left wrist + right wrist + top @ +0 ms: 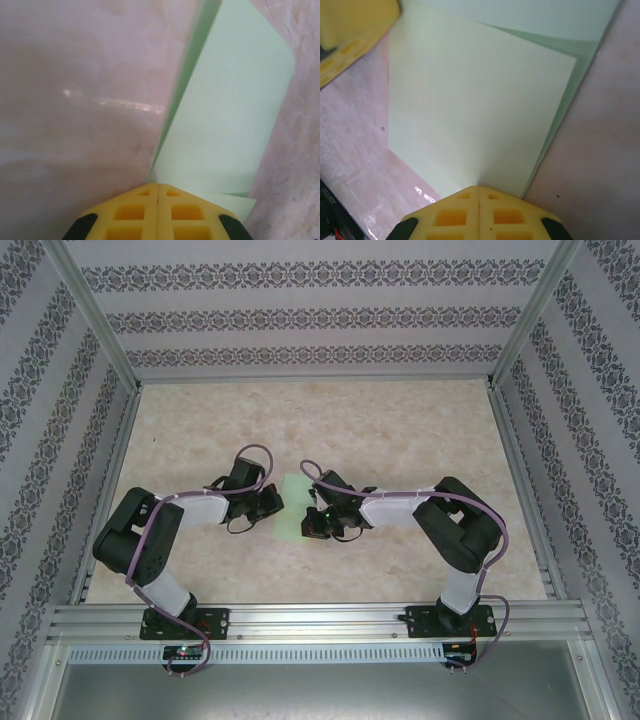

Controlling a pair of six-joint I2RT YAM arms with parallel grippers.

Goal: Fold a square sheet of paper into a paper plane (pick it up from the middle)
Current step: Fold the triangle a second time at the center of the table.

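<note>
Square sheet of paper (292, 506), pale mint green, lying mid-tabletop (400, 430) between left pincer (272, 502) and right pincer (316, 525). From overhead: small green patch, its near part covered by right pincer, folds too small to read. From left wrist: one flap standing up off the marbled surface, shadowed band along its left edge, second layer peeking out low right; left pincer (158, 186) closed, yellow tips pressed together at foot of flap. From right wrist: pale upper layer lapped over darker green layer at top right; right pincer (479, 188) closed, tips meeting at near edge of sheet; blurred yellow finger (347, 45) of left pincer at upper left. Layer nipped or merely pressed down: not discernible. Far edges of sheet cut off in both wrist views
</note>
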